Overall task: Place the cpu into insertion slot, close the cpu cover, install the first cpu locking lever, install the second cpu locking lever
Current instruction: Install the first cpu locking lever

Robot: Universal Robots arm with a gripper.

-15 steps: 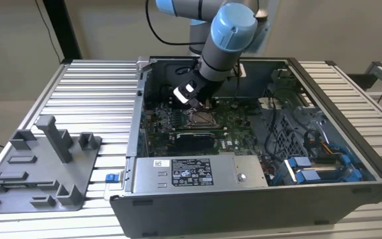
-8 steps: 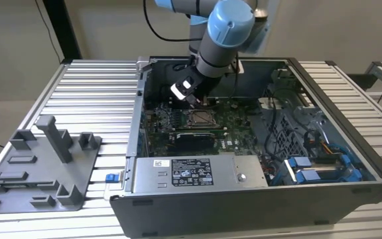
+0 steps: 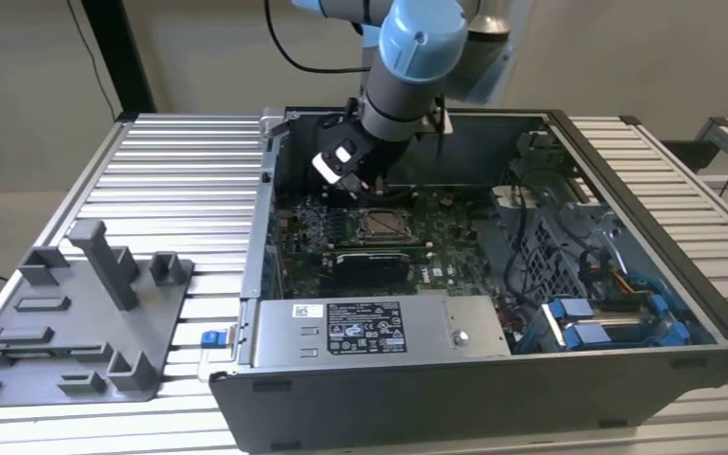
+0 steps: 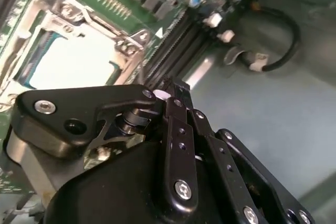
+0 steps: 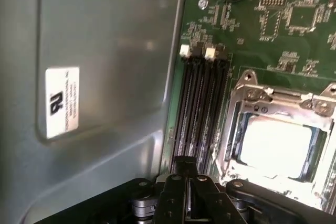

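Observation:
The cpu (image 4: 73,61) lies flat in the insertion slot (image 3: 383,224), its silver top face bright in both wrist views (image 5: 278,145). The cpu cover (image 5: 278,99) is down over it as a silvery frame around the chip (image 4: 58,11). My gripper (image 3: 367,190) hangs just behind the slot in the exterior view, over the black memory slots (image 5: 202,103) beside the socket. Its fingers (image 4: 176,109) are pressed together with nothing between them. I cannot make out how the locking levers stand.
The green motherboard (image 3: 300,237) lies inside an open computer case (image 3: 718,332). A power supply (image 3: 377,327) sits along the near side, and cables and blue drive brackets (image 3: 591,322) fill the exterior view's right. A grey fixture tray (image 3: 73,322) rests on the table at the left.

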